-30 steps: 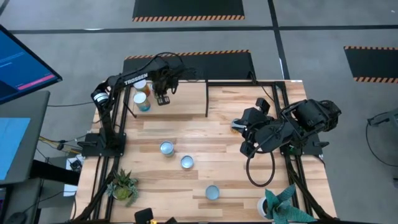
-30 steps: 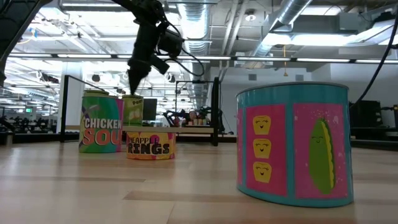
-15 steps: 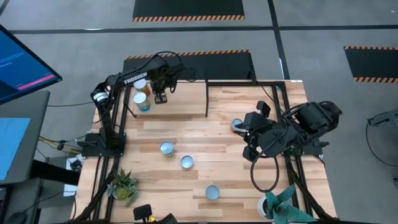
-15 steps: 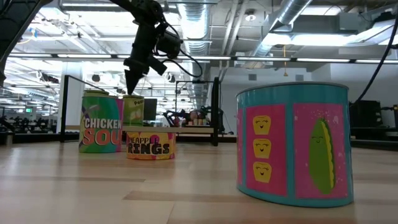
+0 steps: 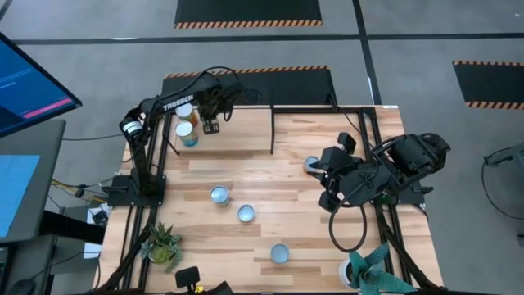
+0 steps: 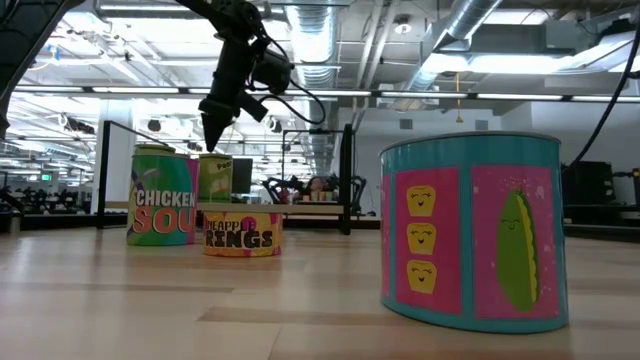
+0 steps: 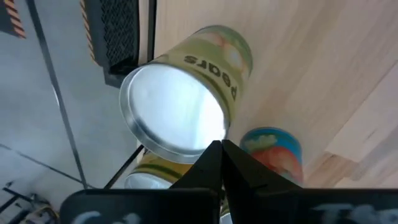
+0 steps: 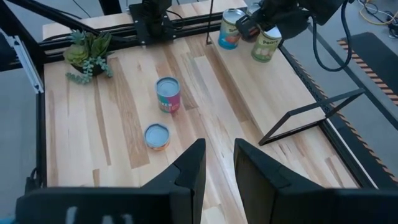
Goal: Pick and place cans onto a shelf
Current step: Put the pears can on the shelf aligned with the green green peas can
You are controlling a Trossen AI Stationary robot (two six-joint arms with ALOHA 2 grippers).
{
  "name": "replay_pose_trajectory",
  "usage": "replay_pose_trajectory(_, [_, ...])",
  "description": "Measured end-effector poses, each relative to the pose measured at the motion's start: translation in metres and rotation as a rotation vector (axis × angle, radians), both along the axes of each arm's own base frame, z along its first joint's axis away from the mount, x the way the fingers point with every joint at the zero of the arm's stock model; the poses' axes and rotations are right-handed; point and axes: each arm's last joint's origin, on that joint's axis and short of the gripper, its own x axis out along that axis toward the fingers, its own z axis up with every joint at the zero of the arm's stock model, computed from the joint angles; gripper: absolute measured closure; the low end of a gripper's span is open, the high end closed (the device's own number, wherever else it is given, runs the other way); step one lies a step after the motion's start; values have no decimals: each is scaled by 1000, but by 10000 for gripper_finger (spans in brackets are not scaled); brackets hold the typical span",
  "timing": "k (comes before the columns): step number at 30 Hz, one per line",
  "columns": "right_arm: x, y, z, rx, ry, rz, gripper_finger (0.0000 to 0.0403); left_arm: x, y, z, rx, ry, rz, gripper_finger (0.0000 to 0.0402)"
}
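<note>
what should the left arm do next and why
Probably draw back from the shelf and head for a table can. The left gripper has its fingers shut and empty beside the pears can, which already stands on the shelf.

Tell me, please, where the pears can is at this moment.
In the high view the pears can stands on the shelf at the table's far left corner, beside a blue-topped can; the shut left gripper hovers next to it.

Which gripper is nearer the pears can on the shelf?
Left. The left gripper, shut, hangs just beside the pears can; the right gripper, open, is far across the table.
</note>
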Motion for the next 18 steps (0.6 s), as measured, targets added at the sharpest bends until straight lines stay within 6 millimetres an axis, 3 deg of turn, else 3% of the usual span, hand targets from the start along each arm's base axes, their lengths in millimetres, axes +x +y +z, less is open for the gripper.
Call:
replay_pose_trajectory(8, [0, 0, 0, 0, 0, 0, 297, -2, -22, 9, -43, 35, 36, 400])
replay_pose_trajectory(14, [0, 0, 0, -1, 0, 0, 297, -3, -55, 37, -66, -156, 116, 400])
replay_pose_trajectory(18, [0, 0, 0, -1, 0, 0, 297, -2, -72, 48, -24, -188, 95, 400])
